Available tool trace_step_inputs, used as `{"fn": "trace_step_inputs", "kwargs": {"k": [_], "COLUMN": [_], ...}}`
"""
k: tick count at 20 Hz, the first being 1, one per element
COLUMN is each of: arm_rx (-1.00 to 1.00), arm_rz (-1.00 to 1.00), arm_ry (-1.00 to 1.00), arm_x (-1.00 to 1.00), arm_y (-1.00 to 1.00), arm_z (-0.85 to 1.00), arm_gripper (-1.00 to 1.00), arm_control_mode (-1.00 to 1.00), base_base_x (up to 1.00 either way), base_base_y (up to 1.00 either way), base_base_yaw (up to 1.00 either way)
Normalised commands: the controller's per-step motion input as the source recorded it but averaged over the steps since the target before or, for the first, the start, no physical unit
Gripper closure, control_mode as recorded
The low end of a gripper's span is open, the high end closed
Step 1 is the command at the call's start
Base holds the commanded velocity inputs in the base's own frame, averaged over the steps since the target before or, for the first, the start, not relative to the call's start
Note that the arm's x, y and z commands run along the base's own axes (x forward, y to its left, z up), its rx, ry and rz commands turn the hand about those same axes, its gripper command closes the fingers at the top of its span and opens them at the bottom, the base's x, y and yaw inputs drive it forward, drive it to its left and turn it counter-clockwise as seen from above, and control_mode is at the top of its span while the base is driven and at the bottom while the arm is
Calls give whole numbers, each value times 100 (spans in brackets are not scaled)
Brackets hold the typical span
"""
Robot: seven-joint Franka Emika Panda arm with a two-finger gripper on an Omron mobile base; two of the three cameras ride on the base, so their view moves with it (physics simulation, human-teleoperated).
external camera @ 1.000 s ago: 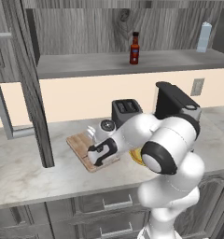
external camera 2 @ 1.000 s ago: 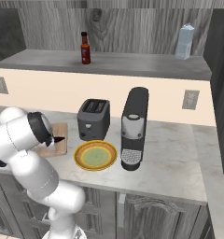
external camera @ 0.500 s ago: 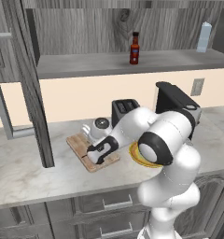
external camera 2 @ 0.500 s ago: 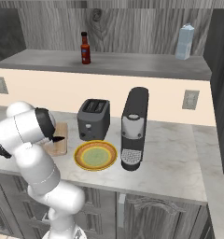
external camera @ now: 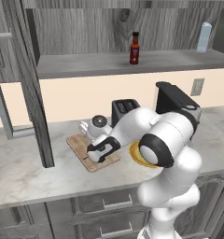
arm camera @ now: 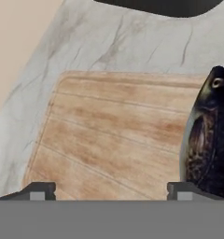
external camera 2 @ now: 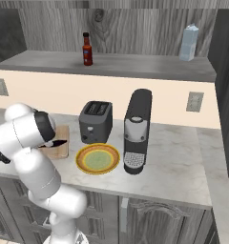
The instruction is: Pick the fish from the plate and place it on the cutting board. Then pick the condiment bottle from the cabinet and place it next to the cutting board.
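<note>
- Since a second ago the arm has stayed roughly in place over the board (arm camera: 109,135); jaws of the gripper (arm camera: 111,189) now spread wide, holding nothing.
- Fish (arm camera: 208,140) lies on the board, touching the right fingertip (arm camera: 184,189).
- Risk, my judgement: retreating could drag the fish off the board.
- Count: one fish, one board, one plate (external camera 2: 98,159), one bottle (external camera: 134,48) on the cabinet (external camera: 114,63) shelf, far above.

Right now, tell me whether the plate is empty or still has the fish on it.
Empty. The plate shows only its bare greenish centre, and the fish lies on the cutting board.
</note>
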Motion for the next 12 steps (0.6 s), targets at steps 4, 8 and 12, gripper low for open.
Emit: {"fn": "trace_step_inputs", "kwargs": {"k": [4,8,12], "arm_rx": [0,0,6], "arm_rz": [0,0,-4], "arm_ry": [-14,-14,-4], "arm_x": [-5,-9,-21], "arm_y": [-20,-19,-16], "arm_z": [31,41,42], "arm_gripper": [-100,-100,-100], "arm_control_mode": [-100,-100,-100], "base_base_x": [0,0,0], "base_base_y": [0,0,0], "base_base_yaw": [0,0,0]}}
